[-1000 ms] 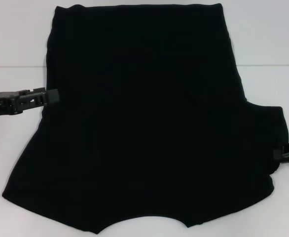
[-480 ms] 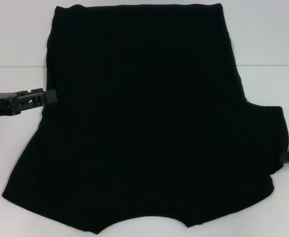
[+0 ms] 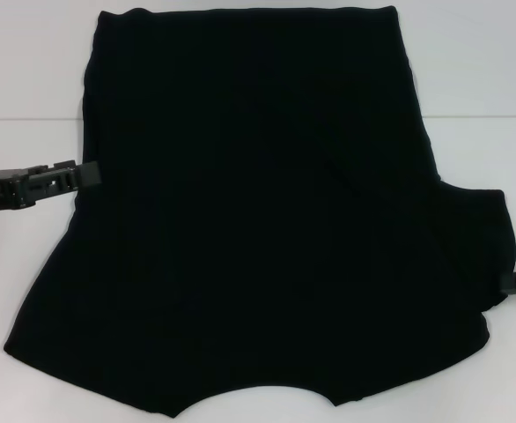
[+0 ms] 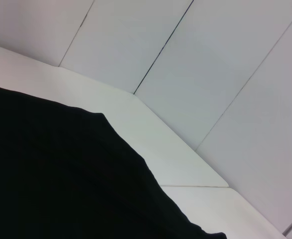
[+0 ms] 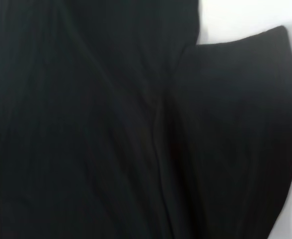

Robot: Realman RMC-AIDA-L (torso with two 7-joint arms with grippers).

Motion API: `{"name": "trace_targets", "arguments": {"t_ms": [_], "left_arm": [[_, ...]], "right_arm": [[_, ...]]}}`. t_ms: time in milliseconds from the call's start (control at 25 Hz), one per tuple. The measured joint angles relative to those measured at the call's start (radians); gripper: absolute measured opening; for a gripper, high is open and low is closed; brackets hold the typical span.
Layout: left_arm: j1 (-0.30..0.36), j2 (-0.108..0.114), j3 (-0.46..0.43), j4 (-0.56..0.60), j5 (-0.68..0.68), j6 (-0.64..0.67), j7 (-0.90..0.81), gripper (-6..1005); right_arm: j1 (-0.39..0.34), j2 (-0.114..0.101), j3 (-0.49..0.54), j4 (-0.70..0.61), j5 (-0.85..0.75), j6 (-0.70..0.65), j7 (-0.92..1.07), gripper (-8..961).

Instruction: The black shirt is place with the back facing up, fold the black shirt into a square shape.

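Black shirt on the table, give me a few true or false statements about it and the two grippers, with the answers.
1. The black shirt lies spread on the white table. True.
2. Cream lettering shows on the shirt's upper side. False: only plain black fabric shows.
3. The left gripper is at the shirt's left edge. True.
4. The right gripper hovers over the shirt's middle. False: it is at the shirt's right edge, by the sleeve.
5. The shirt is already folded into a square. False: a sleeve and the flared bottom edge stick out.
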Motion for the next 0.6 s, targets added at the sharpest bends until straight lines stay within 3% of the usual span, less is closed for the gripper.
{"name": "trace_targets", "arguments": {"t_ms": [80, 320, 480, 600], "left_arm": [[0.001, 0.0, 0.0, 0.0, 0.0, 0.0, 0.002, 653], [0.002, -0.001, 0.0, -0.002, 0.0, 0.0, 0.001, 652], [0.002, -0.001, 0.0, -0.007, 0.0, 0.001, 0.0, 651], [0.002, 0.0, 0.0, -0.01, 0.0, 0.001, 0.0, 651]], "right_arm": [[0.0, -0.001, -0.001, 0.0, 0.0, -0.005, 0.001, 13], [-0.01, -0.006, 0.008, -0.013, 0.0, -0.023, 0.01, 230], [-0.013, -0.012, 0.008, -0.014, 0.0, -0.023, 0.015, 295], [-0.012, -0.004, 0.006, -0.008, 0.0, 0.009, 0.015, 344]]}}
